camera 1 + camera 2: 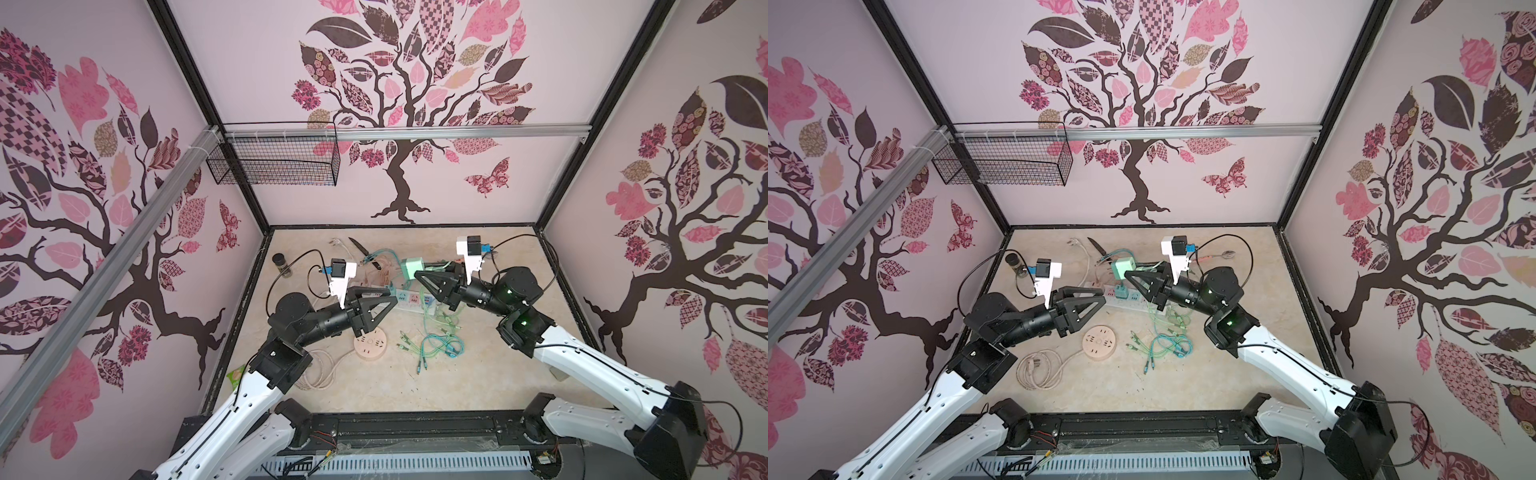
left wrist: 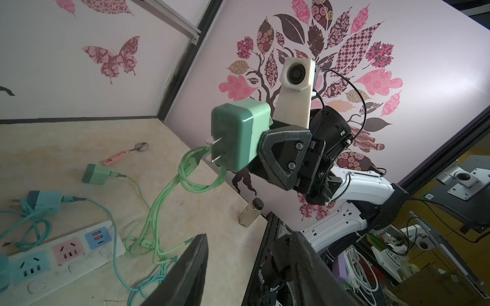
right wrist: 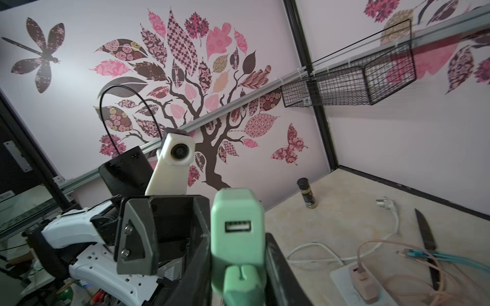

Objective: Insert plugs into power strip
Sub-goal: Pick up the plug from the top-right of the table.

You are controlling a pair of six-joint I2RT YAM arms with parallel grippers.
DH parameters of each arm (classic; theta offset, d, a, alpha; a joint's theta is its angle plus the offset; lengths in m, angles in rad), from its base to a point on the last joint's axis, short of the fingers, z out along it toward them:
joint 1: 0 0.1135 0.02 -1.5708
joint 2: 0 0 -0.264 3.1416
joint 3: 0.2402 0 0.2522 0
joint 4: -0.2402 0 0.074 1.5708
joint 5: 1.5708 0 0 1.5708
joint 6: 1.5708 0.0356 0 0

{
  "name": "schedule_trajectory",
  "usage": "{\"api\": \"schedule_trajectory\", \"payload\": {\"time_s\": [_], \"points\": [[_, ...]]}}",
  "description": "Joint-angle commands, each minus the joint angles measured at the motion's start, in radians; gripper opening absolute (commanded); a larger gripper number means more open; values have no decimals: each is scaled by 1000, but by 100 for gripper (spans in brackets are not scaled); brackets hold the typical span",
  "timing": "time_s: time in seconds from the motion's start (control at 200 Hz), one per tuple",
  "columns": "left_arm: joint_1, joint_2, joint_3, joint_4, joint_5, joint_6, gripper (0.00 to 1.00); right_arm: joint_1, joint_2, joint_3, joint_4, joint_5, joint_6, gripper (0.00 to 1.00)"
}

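My right gripper [image 1: 417, 275] is shut on a mint green plug [image 1: 411, 268] and holds it in the air above the far side of the power strip [image 1: 409, 300]. The left wrist view shows this plug [image 2: 238, 135] with its two prongs bare. It fills the right gripper [image 3: 237, 254] in that wrist's view. My left gripper [image 2: 252, 254] is open and empty, just left of the strip [image 1: 1136, 302]. A teal plug [image 1: 1121, 291] sits in the strip and a peach plug [image 3: 363, 280] is seated further along. A mint plug [image 2: 94, 173] and a teal plug [image 2: 43, 202] lie loose beside the strip [image 2: 66, 254].
Tangled green and teal cables [image 1: 440, 336] lie in front of the strip. A round peach socket hub [image 1: 370, 344] with a coiled cord [image 1: 1038, 368] sits front left. A knife [image 1: 358, 246], bottle [image 1: 281, 264] and spoon [image 1: 1221, 254] lie at the back. A wire basket [image 1: 274, 160] hangs on the wall.
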Motion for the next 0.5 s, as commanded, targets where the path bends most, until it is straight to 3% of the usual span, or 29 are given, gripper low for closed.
{"api": "schedule_trajectory", "payload": {"time_s": [0.0, 0.275, 0.495], "points": [[31, -34, -30, -59, -3, 7, 55, -1, -32, 96, -168, 21, -155, 8], [64, -24, 7, -347, -202, 79, 56, -9, 18, 254, -484, 112, -447, 8], [67, 7, 22, -467, -387, 83, 56, -44, 96, 355, -637, 163, -615, 8]]}}
